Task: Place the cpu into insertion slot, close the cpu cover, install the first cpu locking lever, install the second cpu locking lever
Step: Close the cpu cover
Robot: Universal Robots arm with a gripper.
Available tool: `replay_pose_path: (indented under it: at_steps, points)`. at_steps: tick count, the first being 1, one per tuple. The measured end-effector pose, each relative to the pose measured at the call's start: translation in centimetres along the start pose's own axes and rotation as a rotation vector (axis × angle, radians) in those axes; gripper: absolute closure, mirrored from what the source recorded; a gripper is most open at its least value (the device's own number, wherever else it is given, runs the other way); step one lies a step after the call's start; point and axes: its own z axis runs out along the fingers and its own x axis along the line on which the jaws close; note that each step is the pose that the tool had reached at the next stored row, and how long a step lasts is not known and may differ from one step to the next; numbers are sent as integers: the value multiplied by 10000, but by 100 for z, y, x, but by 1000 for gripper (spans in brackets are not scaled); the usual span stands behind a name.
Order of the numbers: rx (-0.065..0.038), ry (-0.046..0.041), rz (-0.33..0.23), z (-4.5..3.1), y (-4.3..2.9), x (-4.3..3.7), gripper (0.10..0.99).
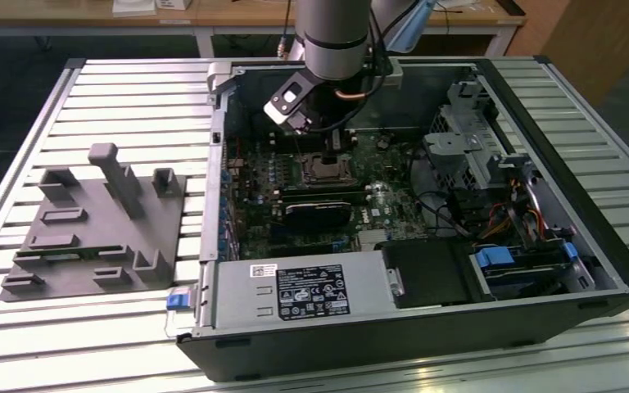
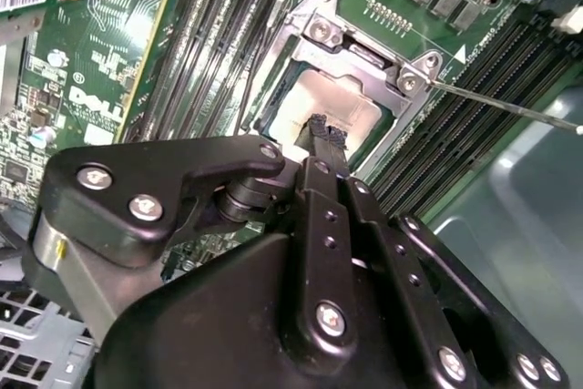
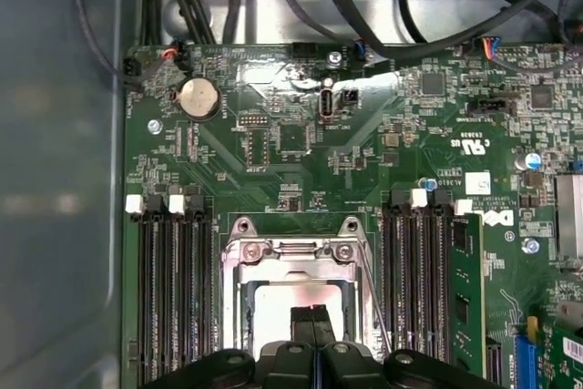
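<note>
First wrist view: cpu [image 3: 273,312] sits in the insertion slot [image 3: 291,250], cpu cover [image 3: 239,307] seemingly down, gripper [image 3: 312,314] fingertips pressed together just above it. Exterior view adds the PC case [image 1: 402,327] on a slatted metal table [image 1: 128,90], wooden desks [image 1: 238,12] behind.

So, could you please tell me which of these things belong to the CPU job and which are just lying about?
Job: gripper, cpu, cpu cover, locking lever.
Lying about: grey fixture block, long black card, power supply, round battery.
</note>
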Motion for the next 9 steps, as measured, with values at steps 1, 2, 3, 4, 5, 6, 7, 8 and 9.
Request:
replay_pose_path:
  at_steps: [1, 2, 3, 4, 5, 6, 7, 8, 9]
  points:
    - [1, 6, -109, 0, 0, 0, 980]
    - [2, 12, -226, 0, 0, 0, 980]
    - [4, 18, -343, 0, 0, 0, 980]
    - [4, 23, -457, 0, 0, 0, 980]
    - [5, 30, -569, 1, 0, 0, 980]
    - [7, 35, -678, 1, 0, 0, 980]
    - [8, 39, -782, 1, 0, 0, 980]
    - [9, 45, -886, 1, 0, 0, 980]
    - [10, 49, -988, 1, 0, 0, 980]
